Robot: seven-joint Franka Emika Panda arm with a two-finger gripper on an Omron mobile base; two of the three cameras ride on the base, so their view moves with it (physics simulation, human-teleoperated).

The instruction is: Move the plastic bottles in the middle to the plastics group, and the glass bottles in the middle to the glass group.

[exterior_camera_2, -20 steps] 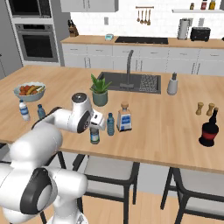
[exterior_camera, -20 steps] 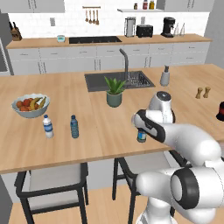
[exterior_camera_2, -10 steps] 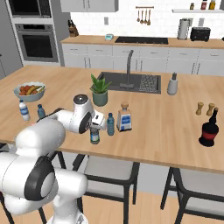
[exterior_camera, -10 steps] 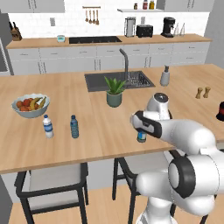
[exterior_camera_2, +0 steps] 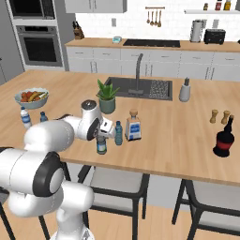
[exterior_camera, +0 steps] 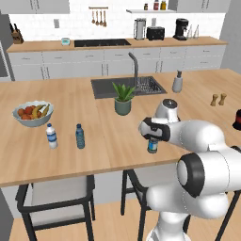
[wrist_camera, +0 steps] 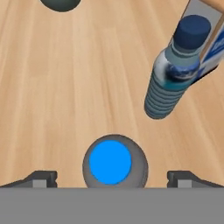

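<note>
Wooden island counter (exterior_camera: 70,160) fronts a white kitchen. Gripper (wrist_camera: 111,179) hangs directly over the dark grey-blue bottle (wrist_camera: 114,164) near the counter's front edge, jaws spread wide to either side of its blue cap, not touching. Lighter blue bottle (wrist_camera: 173,74) stands just beside. Plastics group (exterior_camera: 65,136) well apart, by the fruit bowl (exterior_camera: 33,113).
</note>
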